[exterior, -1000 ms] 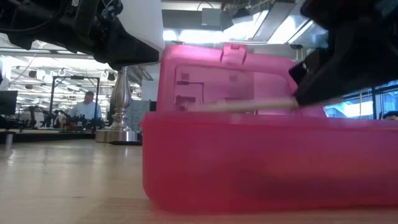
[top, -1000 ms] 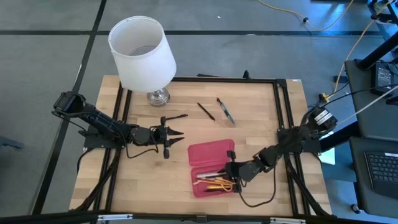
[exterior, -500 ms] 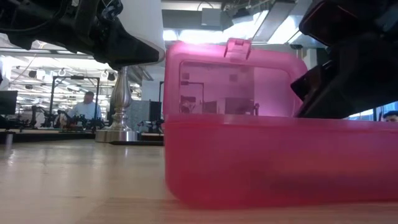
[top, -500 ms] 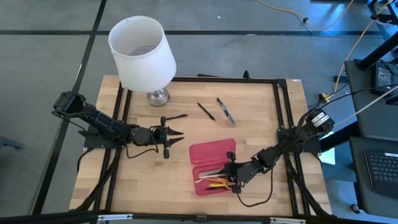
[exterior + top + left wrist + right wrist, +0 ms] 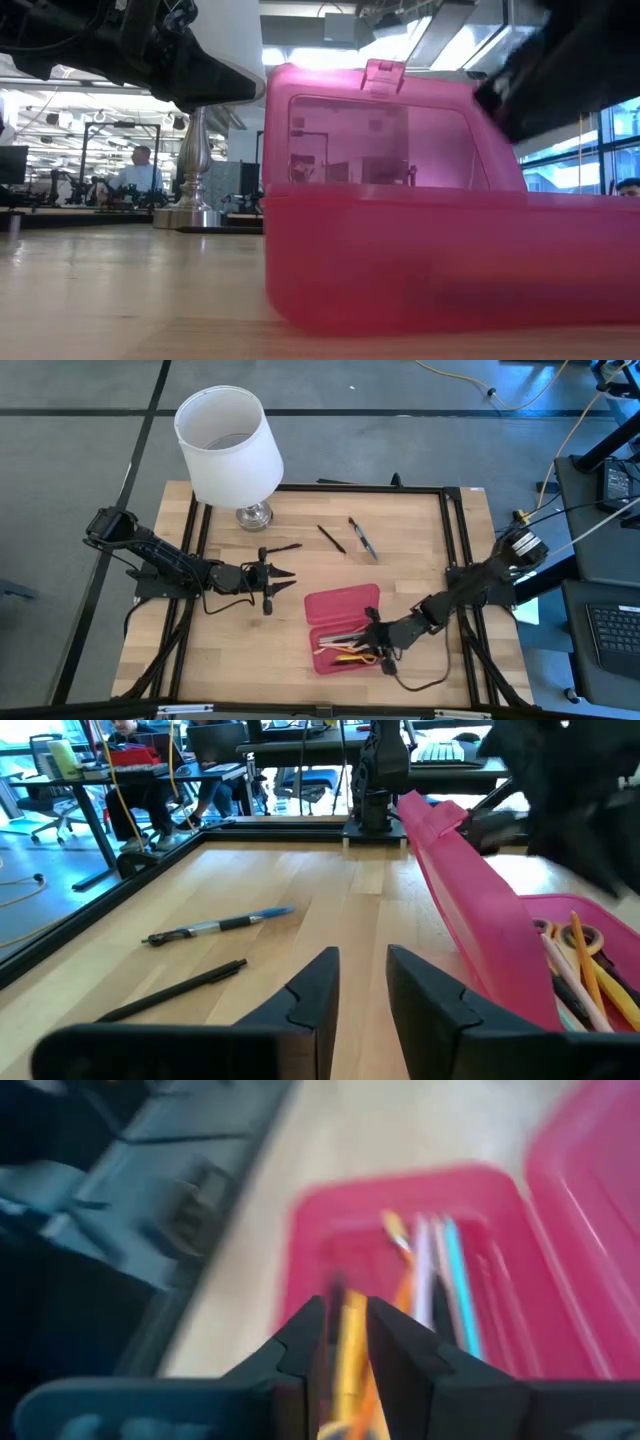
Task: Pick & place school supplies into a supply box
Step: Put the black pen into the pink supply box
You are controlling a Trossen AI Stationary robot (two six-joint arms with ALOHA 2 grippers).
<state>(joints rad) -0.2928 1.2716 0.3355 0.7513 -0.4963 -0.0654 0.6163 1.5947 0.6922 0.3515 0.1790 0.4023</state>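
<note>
The red-pink supply box [image 5: 340, 628] lies open near the table's near edge, its lid [image 5: 380, 130] standing up on the far side. Orange, yellow, wood and teal supplies [image 5: 345, 651] lie in its tray [image 5: 430, 1270]. My right gripper [image 5: 378, 650] hovers at the box's right end, open and empty [image 5: 347, 1315]. My left gripper [image 5: 288, 573] waits left of the box, open and empty [image 5: 362, 965]. A black pencil [image 5: 332, 538], a grey pen [image 5: 363, 538] and another dark pencil [image 5: 283, 547] lie flat on the wood.
A white-shaded lamp [image 5: 228, 445] stands by its metal base [image 5: 253, 515] at the far left corner. A black frame [image 5: 455, 530] runs along the table's edges. People sit at desks in the room beyond [image 5: 135, 175]. Bare wood [image 5: 230, 630] lies left of the box.
My right gripper held a wood pencil level over the box, then rose and drew back toward the near right. The pencil no longer shows above the tray. The box slid a little toward the table's right.
</note>
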